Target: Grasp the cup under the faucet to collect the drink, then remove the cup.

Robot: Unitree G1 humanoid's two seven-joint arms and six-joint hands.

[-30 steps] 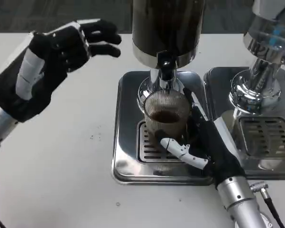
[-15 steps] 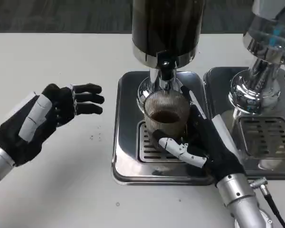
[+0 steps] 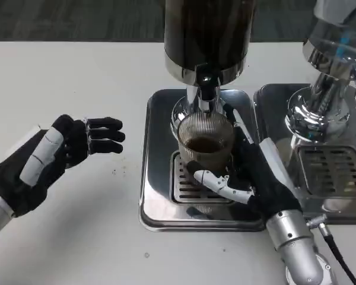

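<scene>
My right hand (image 3: 249, 172) grips the ribbed glass cup (image 3: 205, 142), dark drink inside, under the faucet (image 3: 204, 89); my left hand (image 3: 59, 151) hovers released.

Right hand (image 3: 249, 172) grasping, left hand (image 3: 53, 151) spread

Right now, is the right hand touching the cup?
Touching. The head view shows the right hand wrapped around the ribbed cup, a white finger across its front base and black fingers against its far side.
</scene>
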